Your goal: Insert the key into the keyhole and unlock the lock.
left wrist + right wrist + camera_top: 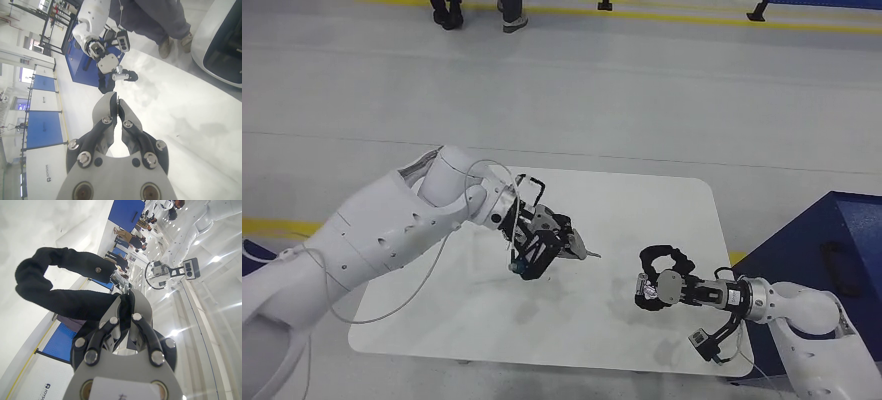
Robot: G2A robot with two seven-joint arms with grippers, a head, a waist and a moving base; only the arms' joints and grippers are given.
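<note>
My left gripper (pixel 577 248) hovers over the middle of the white table (pixel 642 200), shut on a thin metal key (pixel 589 255) that points toward the other arm. In the left wrist view the key (pixel 118 106) is a narrow sliver pinched between the pads of that gripper (pixel 117 100). My right gripper (pixel 650 291) is at the table's right side, shut on the lock (pixel 662 268), which has a black fabric-sleeved loop (pixel 75 256) and a silver body (pixel 122 283). That gripper (pixel 126 298) clamps the sleeve beside the body. The lock's silver body (pixel 121 76) faces the key, a short gap away.
A blue cabinet (pixel 832 250) stands off the table's right edge, close behind my right arm. Loose cables (pixel 432 270) hang from the left arm over the table's left part. A person's legs (pixel 160 22) stand beyond the table's far edge.
</note>
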